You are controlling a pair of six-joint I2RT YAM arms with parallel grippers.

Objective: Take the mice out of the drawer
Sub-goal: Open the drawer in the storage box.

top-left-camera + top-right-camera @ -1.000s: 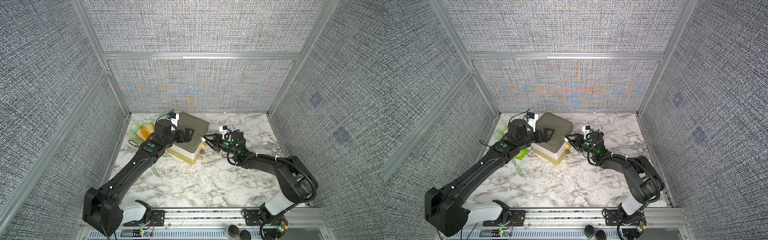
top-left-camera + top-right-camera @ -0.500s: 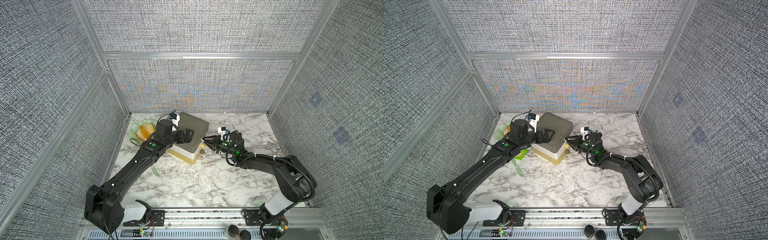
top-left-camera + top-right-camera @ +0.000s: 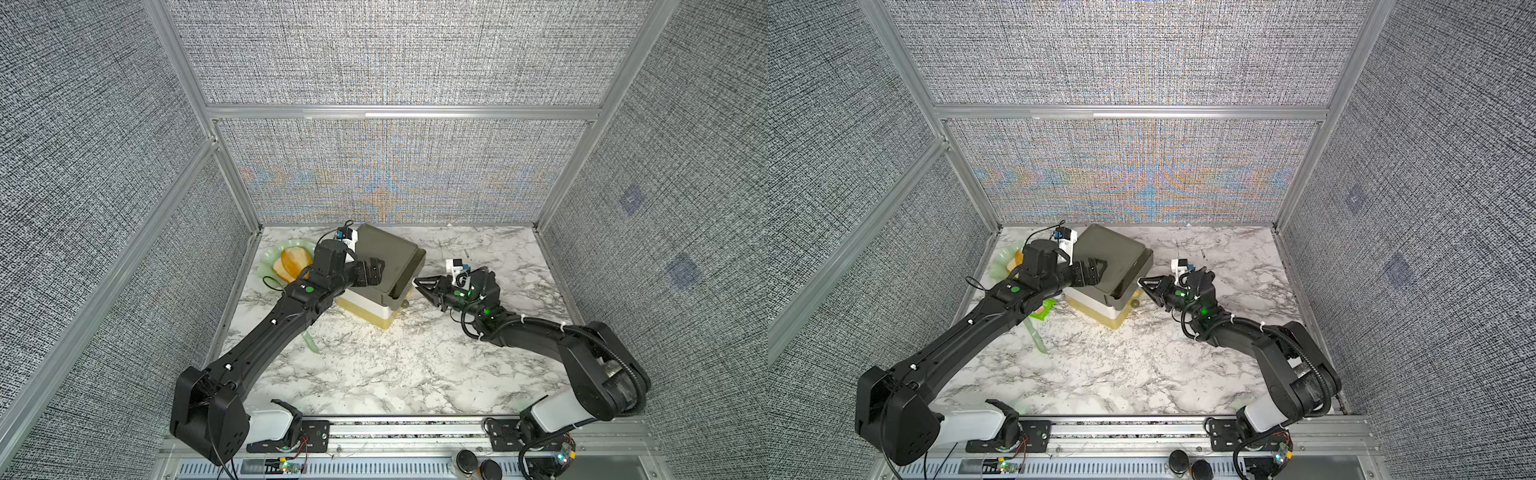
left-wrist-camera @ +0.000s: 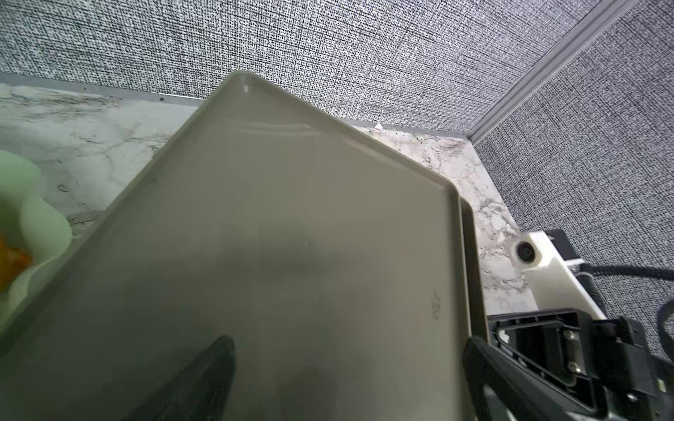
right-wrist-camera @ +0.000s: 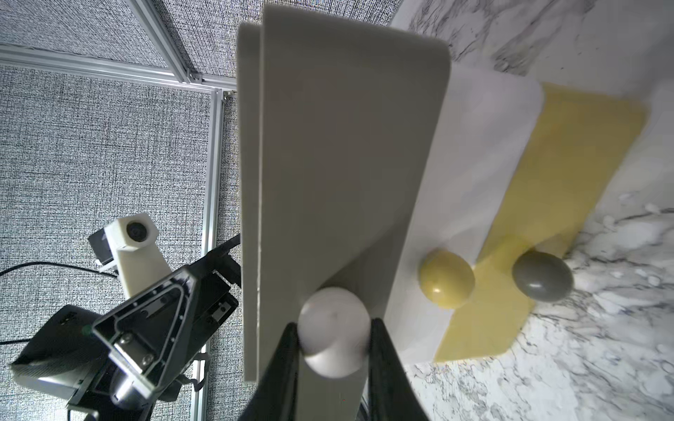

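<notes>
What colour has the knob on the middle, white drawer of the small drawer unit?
The knob is mustard yellow; the right wrist view shows it best.

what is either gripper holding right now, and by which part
The right gripper pinches the white knob on the grey drawer front; the left gripper, open over the drawer unit, holds nothing.
</notes>
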